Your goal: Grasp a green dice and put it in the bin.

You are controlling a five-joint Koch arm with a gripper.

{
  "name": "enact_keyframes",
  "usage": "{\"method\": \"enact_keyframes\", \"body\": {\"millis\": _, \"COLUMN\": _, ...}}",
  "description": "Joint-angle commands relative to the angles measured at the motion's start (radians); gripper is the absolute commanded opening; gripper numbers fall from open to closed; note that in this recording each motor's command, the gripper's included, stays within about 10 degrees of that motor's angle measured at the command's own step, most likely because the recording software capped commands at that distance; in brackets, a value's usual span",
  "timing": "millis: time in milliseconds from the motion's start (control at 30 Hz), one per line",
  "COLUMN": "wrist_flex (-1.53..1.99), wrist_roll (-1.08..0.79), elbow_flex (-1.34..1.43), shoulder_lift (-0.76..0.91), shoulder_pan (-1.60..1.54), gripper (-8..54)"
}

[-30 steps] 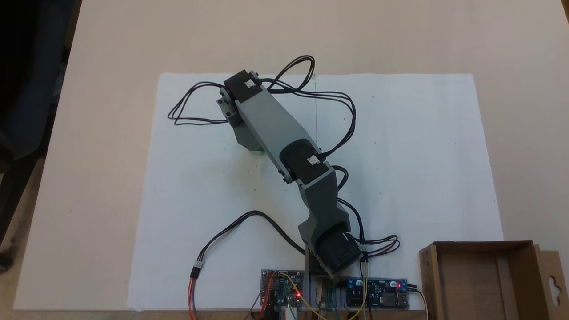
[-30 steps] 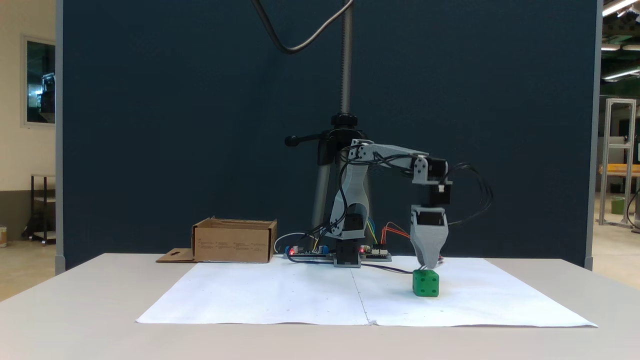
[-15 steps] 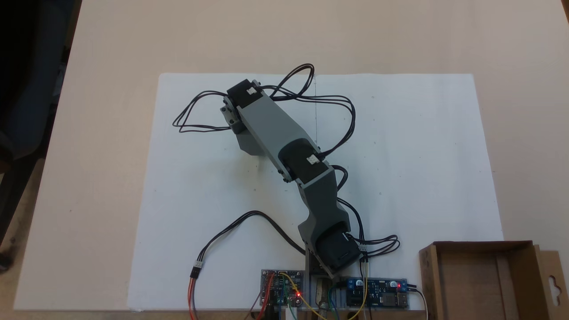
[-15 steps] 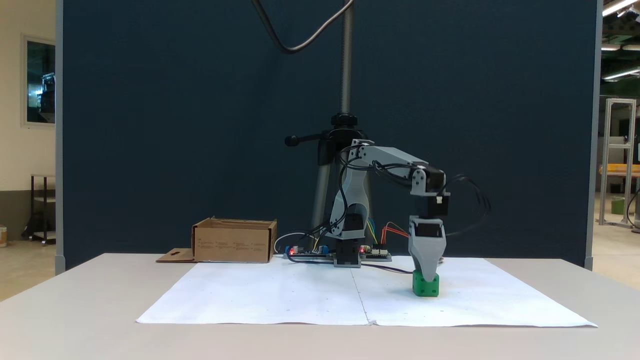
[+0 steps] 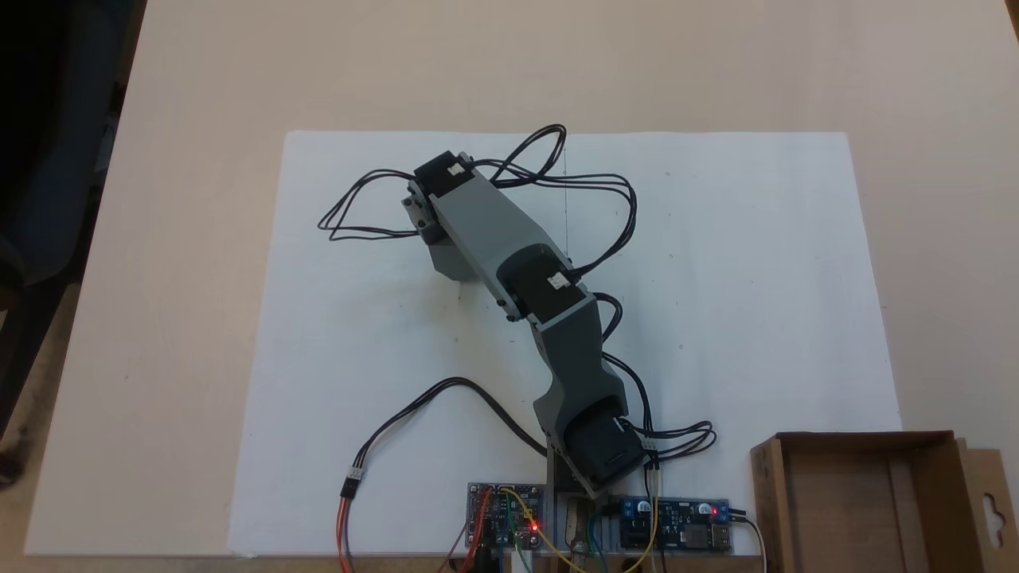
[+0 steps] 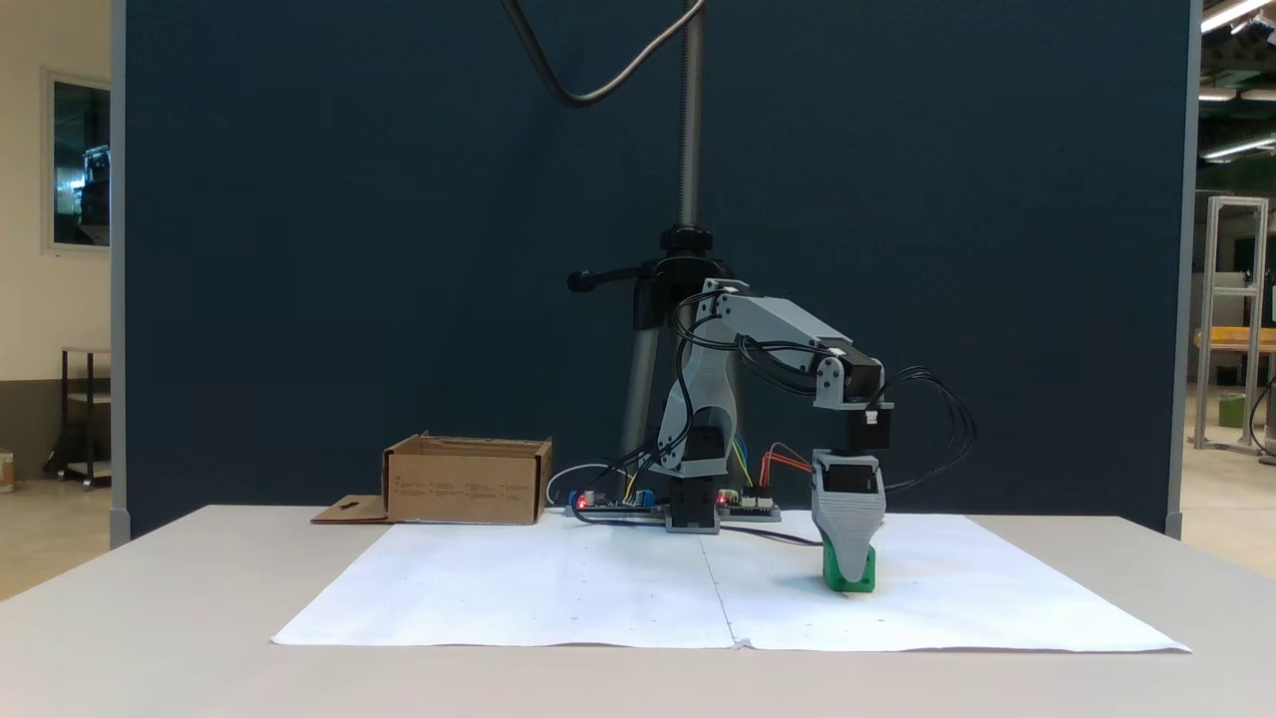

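Observation:
The green dice (image 6: 867,572) sits on the white paper, right of centre in a fixed view from the front. My gripper (image 6: 850,580) points straight down on it. The grey front jaw covers the middle of the dice's near face, with green showing on both sides. The other jaw is hidden behind, so I cannot tell the gap. From above, the forearm and gripper body (image 5: 447,263) hide the dice. The bin (image 5: 768,493) is a brown cardboard box at the lower right corner of that view. It stands far left of the arm's base as the bin (image 6: 467,489) from the front.
Two circuit boards (image 5: 505,521) (image 5: 677,532) lie by the arm's base, with loose black cables (image 5: 358,227) looping around the wrist. A white paper sheet (image 5: 756,278) covers the table's middle. A tripod pole (image 6: 688,150) rises behind the base.
The arm has lowered. The gripper went from just above the dice down over it, and its front jaw now overlaps the dice's near face. The dice has not moved.

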Motion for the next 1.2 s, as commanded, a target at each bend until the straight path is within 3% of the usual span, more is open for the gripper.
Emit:
{"method": "enact_keyframes", "body": {"millis": 0, "wrist_flex": 0.014, "wrist_roll": 0.034, "elbow_flex": -0.017, "shoulder_lift": 0.021, "shoulder_pan": -0.008, "gripper": 42.9}}
{"method": "enact_keyframes", "body": {"millis": 267, "wrist_flex": 0.012, "wrist_roll": 0.032, "elbow_flex": -0.011, "shoulder_lift": 0.02, "shoulder_pan": -0.008, "gripper": 38.7}}
{"method": "enact_keyframes", "body": {"millis": 400, "wrist_flex": 0.012, "wrist_roll": 0.032, "elbow_flex": -0.011, "shoulder_lift": 0.011, "shoulder_pan": -0.008, "gripper": 33.1}}
{"method": "enact_keyframes", "body": {"millis": 733, "wrist_flex": -0.028, "wrist_roll": 0.032, "elbow_flex": -0.008, "shoulder_lift": -0.032, "shoulder_pan": -0.008, "gripper": 32.2}}
{"method": "enact_keyframes", "body": {"millis": 900, "wrist_flex": -0.058, "wrist_roll": 0.032, "elbow_flex": 0.028, "shoulder_lift": -0.032, "shoulder_pan": -0.008, "gripper": 13.1}}
{"method": "enact_keyframes", "body": {"millis": 1167, "wrist_flex": -0.061, "wrist_roll": 0.032, "elbow_flex": 0.034, "shoulder_lift": -0.032, "shoulder_pan": -0.006, "gripper": 11.5}}
